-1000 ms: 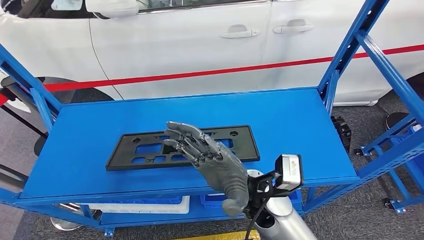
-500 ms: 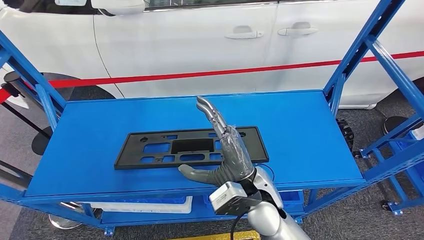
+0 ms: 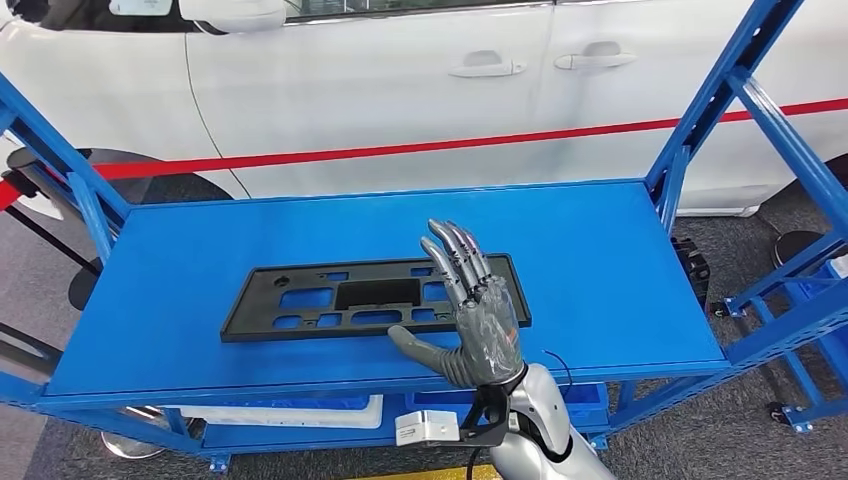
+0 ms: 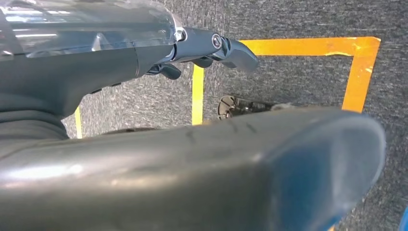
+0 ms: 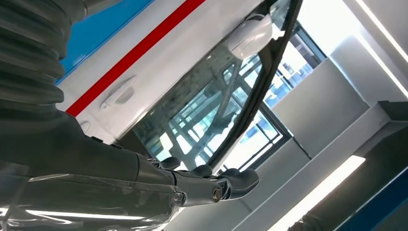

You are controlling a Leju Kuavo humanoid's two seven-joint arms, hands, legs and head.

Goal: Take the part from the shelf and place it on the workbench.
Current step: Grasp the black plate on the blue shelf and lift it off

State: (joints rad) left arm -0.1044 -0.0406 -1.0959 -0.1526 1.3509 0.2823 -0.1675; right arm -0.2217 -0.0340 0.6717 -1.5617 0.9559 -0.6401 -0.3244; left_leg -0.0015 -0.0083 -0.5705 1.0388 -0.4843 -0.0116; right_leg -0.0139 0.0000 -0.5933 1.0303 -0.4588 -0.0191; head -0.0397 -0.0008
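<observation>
Black part (image 3: pixel 375 298) lies flat, lengthwise along shelf (image 3: pixel 600 250); right hand (image 3: pixel 480 320) empty, fingers spread.

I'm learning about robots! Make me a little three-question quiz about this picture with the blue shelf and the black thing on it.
1. True or false: the right hand is gripping the black part.
2. What stands behind the blue shelf?
A. a white car
B. a brick wall
C. a green truck
3. Fill in the gap: the black part lies flat on the ___ level of the shelf.

Key:
1. False. The hand is raised over the part's right end, fingers spread and pointing up, holding nothing.
2. A. A white car with a red barrier belt in front of it.
3. Top.
</observation>
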